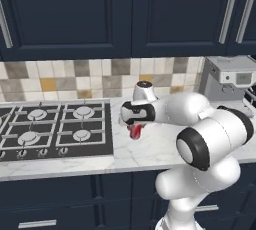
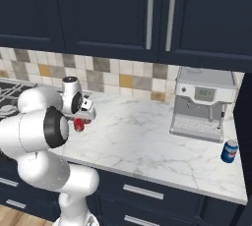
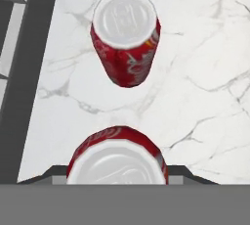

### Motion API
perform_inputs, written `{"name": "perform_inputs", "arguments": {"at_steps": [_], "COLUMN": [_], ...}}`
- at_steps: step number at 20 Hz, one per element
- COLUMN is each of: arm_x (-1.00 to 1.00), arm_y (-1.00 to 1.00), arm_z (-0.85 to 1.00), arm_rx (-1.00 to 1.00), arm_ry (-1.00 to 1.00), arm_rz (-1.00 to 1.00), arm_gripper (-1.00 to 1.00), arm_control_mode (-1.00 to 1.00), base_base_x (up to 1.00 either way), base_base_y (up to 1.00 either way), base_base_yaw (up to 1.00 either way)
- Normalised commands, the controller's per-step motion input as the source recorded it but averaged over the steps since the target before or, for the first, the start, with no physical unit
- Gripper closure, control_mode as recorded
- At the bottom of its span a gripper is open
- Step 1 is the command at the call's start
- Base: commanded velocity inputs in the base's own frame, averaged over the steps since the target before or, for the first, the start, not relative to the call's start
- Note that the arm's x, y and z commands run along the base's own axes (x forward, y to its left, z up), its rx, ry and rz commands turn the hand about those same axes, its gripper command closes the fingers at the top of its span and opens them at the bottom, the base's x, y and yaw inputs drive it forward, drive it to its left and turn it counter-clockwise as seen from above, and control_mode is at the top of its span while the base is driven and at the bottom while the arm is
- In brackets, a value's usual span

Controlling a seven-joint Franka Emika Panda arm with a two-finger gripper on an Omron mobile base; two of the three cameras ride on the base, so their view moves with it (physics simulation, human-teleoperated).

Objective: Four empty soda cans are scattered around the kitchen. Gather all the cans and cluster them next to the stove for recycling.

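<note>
Holding a red soda can point(image 3: 117, 163) clamped in my gripper point(image 3: 117, 179) above the marble counter point(image 3: 205, 48), another red can point(image 3: 125, 43) upright beside the stove point(image 1: 55, 126) (blue can point(image 2: 229, 151) far right)

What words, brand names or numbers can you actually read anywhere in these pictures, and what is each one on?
None can be read for certain.
Held red can: white cursive script along its upper side, cut off and too blurred to read.
Standing red can: white swirls, no legible letters.
Blue can: markings too small.
Coffee machine: display digits too blurred.
Stove: no markings legible.
</note>
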Motion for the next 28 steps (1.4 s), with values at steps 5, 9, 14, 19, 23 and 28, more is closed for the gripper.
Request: {"name": "perform_inputs", "arguments": {"at_steps": [5,9,14,19,23,28], "arm_x": [0.09,0.08,0.10,0.12,0.13,0.08], "arm_y": [0.24,0.19,0.07,0.05,0.04,0.01], "arm_z": [-0.24,-0.21,-0.16,-0.15,-0.13,-0.18], "arm_rx": [0.00,0.00,-0.04,-0.13,-0.09,-0.02], "arm_ry": [0.03,0.00,0.00,-0.05,-0.01,0.00], "arm_rz": [-0.05,-0.05,-0.08,-0.09,-0.08,-0.07], "arm_gripper": [1.00,1.00,1.00,1.00,1.00,1.00], "arm_control_mode": [-1.00,-1.00,-1.00,-1.00,-1.00,-1.00], "base_base_x": [0.00,0.00,0.00,0.00,0.00,0.00], "base_base_y": [0.00,0.00,0.00,0.00,0.00,0.00], "base_base_yaw": [0.00,0.00,0.00,0.00,0.00,0.00]}}
